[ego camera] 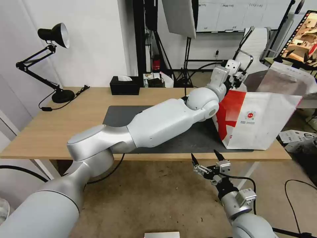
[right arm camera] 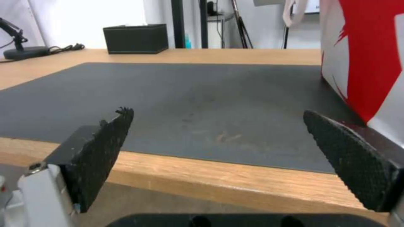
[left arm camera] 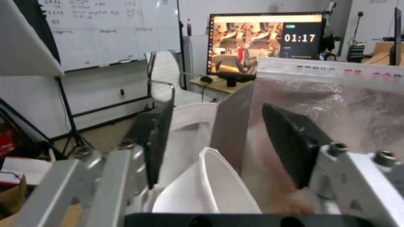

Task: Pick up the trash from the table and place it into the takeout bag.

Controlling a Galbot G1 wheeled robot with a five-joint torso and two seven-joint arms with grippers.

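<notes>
The takeout bag (ego camera: 261, 122), white and red with foil lining (left arm camera: 336, 104), stands open at the right end of the table (ego camera: 49, 129), on the dark mat (ego camera: 122, 114). My left arm reaches across the mat, and my left gripper (ego camera: 238, 80) hovers at the bag's near upper rim. Its fingers (left arm camera: 151, 148) are open with a white loop handle (left arm camera: 206, 186) between them. My right gripper (ego camera: 204, 154) is held open just in front of the table's front edge, facing the mat (right arm camera: 202, 94) and the bag (right arm camera: 366, 47). The trash is out of view.
A black tissue box (ego camera: 124, 86) sits at the table's back edge, and a black desk lamp (ego camera: 54, 36) at the back left. Behind the bag are a white chair (ego camera: 254, 43) and a monitor (left arm camera: 265, 41). Cables lie on the floor to the right.
</notes>
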